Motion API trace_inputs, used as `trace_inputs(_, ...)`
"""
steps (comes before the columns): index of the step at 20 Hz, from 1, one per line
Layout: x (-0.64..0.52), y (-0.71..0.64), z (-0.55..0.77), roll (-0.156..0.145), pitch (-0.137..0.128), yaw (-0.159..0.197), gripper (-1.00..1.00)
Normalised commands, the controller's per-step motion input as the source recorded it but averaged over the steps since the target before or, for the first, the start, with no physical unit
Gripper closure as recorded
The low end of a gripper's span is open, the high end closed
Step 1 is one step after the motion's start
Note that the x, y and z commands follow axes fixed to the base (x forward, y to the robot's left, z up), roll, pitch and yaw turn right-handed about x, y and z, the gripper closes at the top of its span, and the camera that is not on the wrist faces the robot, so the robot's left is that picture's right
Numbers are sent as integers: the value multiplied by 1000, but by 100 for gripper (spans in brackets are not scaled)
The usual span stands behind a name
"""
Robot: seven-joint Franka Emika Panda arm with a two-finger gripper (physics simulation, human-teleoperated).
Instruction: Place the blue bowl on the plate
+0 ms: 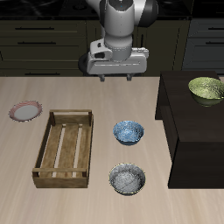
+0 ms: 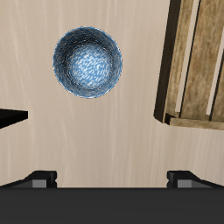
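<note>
The blue bowl (image 1: 129, 132) stands upright on the table beside the wooden tray, its mottled light-blue inside showing; it also shows in the wrist view (image 2: 87, 64). The plate (image 1: 25, 111) with a pinkish-red rim lies flat on the far side of the tray from the bowl. My gripper (image 1: 117, 79) hangs high above the table, farther back than the bowl, open and empty. In the wrist view only its two fingertips (image 2: 39, 178) show, spread wide, with nothing between them.
A slatted wooden tray (image 1: 65, 147) lies between plate and bowl. A grey-white patterned bowl (image 1: 128, 178) sits nearer the front edge. A green bowl (image 1: 207, 88) stands on a dark raised cabinet (image 1: 188, 122) beside the blue bowl.
</note>
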Motion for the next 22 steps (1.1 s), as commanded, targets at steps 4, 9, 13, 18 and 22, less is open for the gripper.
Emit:
trace_inputs(4, 134, 16, -276, -11, -2, 18, -100)
trace_inputs(9, 61, 36, -256, 0, 16, 14, -100)
trace_inputs(13, 124, -11, -181, -5, -18, -18, -100)
trace_inputs(18, 71, 62, -148, 36, -30, -8, -100)
trace_inputs(22, 99, -9, -101, -5, -13, -16, -100)
